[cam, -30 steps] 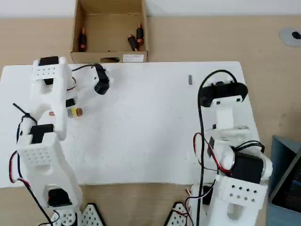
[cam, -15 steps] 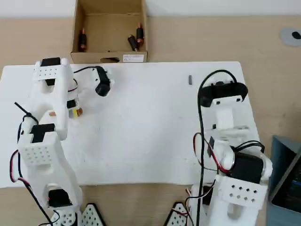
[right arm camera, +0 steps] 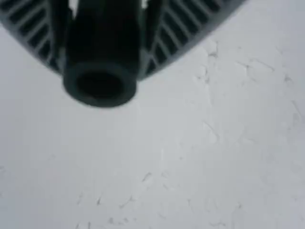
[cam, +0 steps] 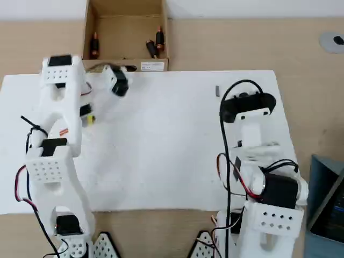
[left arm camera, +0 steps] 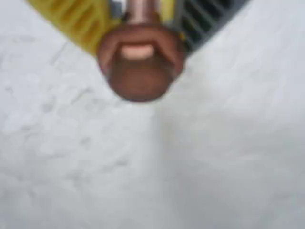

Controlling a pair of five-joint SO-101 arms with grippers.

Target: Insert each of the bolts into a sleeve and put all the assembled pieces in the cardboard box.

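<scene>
Overhead view of a light wooden table [cam: 226, 43] with a white foam sheet [cam: 161, 140] laid across it. At the far side, left of centre, an open brown cardboard box [cam: 86, 37] stands just past the sheet's far edge. Three finished pairs lie inside it, each a black sleeve with a copper bolt. One assembled piece [cam: 94, 45] is by the box's left wall, and two more [cam: 159, 36] lie close together by its right wall.

The white left arm [cam: 48, 172] extends along the left side of the sheet. The left gripper [cam: 86, 117] (a bit of its yellow finger peeks out beside the arm) hangs over the foam, near the box's near-left corner. The white right arm [cam: 252, 131] stands at the right side of the sheet. A small dark grey piece [cam: 217, 91] lies alone on the foam, well apart from the box and near the right arm's far end.

Left wrist view: the left gripper is clamped on a copper-coloured bolt [left arm camera: 140, 67]. A yellow finger [left arm camera: 76, 24] and a dark ribbed finger [left arm camera: 209, 19] press its sides, and its rounded head hangs over the foam.

Right wrist view: the right gripper [right arm camera: 102, 28] is clamped on a black tubular sleeve [right arm camera: 100, 71]. Dark ribbed fingers [right arm camera: 28, 28] press both sides, and the sleeve's open end hangs over the foam.
</scene>
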